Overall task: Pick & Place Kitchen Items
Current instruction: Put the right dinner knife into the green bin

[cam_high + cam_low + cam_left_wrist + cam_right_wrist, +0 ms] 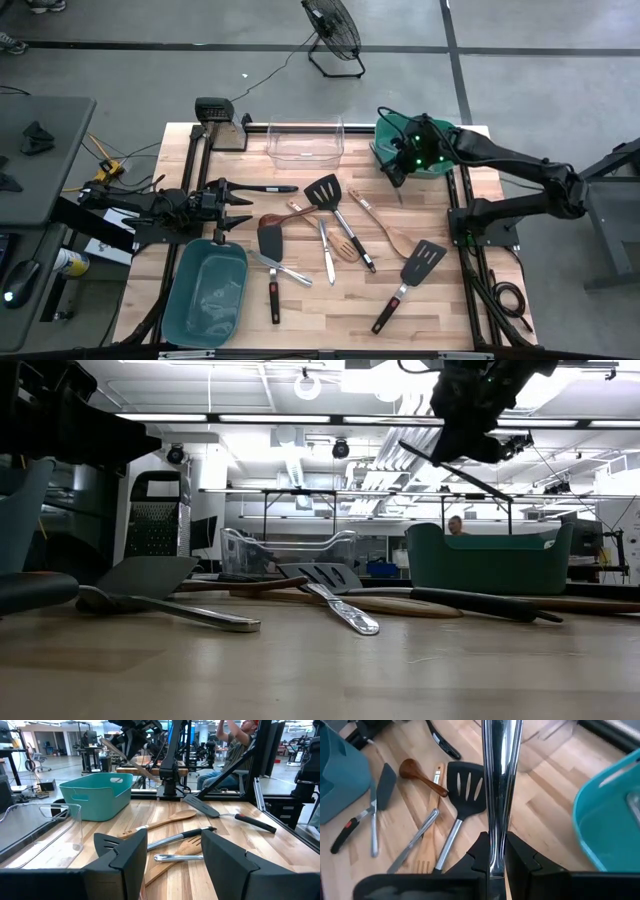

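The right gripper (496, 851) has its jaws clenched on a silvery metal utensil (499, 780), held above the green tub (432, 160). The left gripper (170, 855) hovers released near the teal tub (205, 295); other utensils (335, 235) lie on the surface (450, 310).

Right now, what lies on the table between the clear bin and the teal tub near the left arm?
In the high view, between the clear bin and the teal tub lie a black-handled utensil, a brown wooden spoon and a black turner.
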